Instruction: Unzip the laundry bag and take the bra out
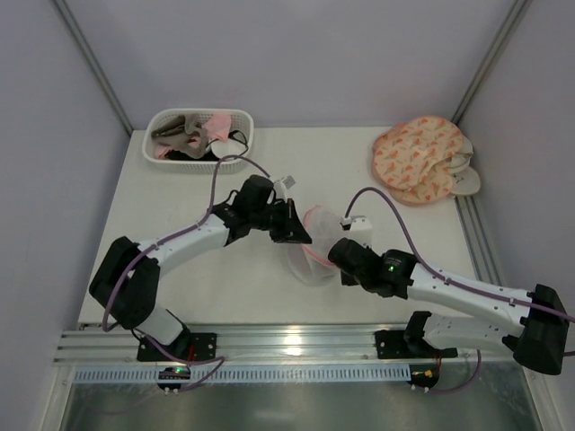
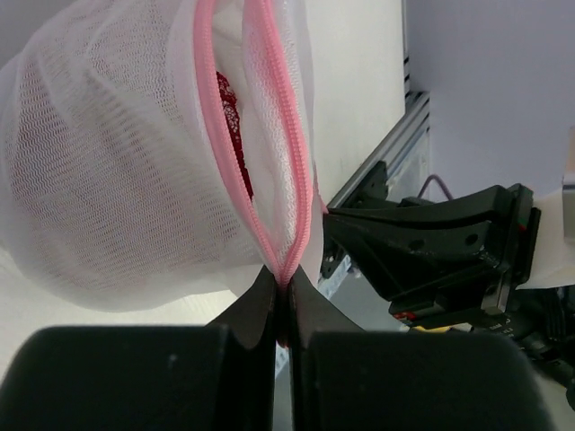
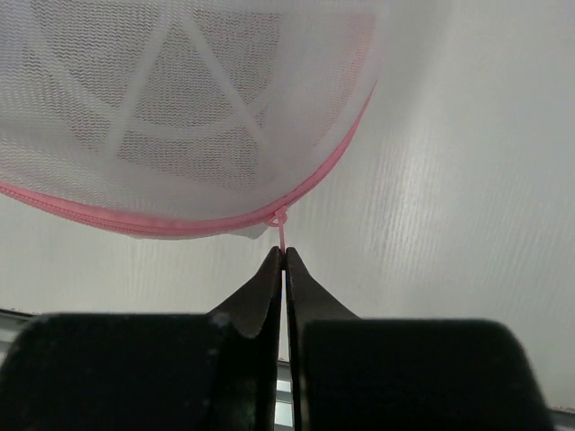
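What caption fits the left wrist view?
Left gripper shut on the pink zipper rim of the partly unzipped laundry bag, dark red fabric showing inside.

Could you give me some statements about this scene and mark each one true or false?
1. The left gripper is shut on the laundry bag's pink zipper. True.
2. The zipper is fully closed. False: it gapes, showing something dark red inside.
3. The right gripper pinches the thin pink zipper pull. True.
4. The white basket is empty. False: it holds garments.
5. The peach fabric lies inside the basket. False: it lies on the table's far right corner.
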